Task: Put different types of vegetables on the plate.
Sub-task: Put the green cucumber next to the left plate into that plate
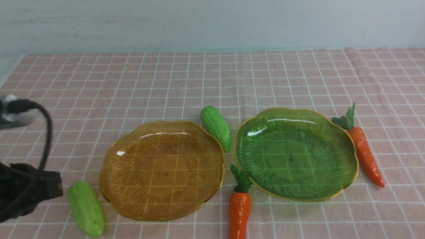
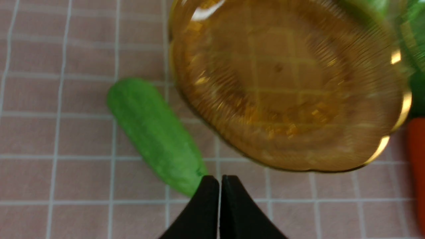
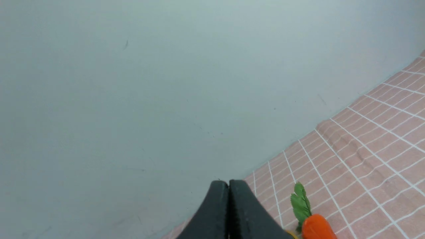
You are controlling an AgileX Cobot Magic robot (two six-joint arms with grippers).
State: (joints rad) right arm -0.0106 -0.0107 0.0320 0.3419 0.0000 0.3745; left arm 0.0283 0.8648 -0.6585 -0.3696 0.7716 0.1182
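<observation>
Two empty plates lie side by side on the checked cloth: an amber plate (image 1: 161, 171) and a green plate (image 1: 295, 154). One light-green gourd (image 1: 215, 127) lies between their far rims. A second gourd (image 1: 86, 208) sits at the amber plate's front left. One carrot (image 1: 239, 209) lies in front between the plates, another carrot (image 1: 365, 152) right of the green plate. My left gripper (image 2: 219, 181) is shut and empty, held high above the table near the gourd (image 2: 156, 136) beside the amber plate (image 2: 285, 83). My right gripper (image 3: 228, 184) is shut and empty, with a carrot (image 3: 315, 227) below it.
The pink checked cloth (image 1: 212, 79) covers the table up to a pale wall (image 1: 212, 23) at the back. A fold runs through the cloth at the far right (image 1: 362, 69). My left arm and its cable (image 1: 26, 186) fill the front left edge.
</observation>
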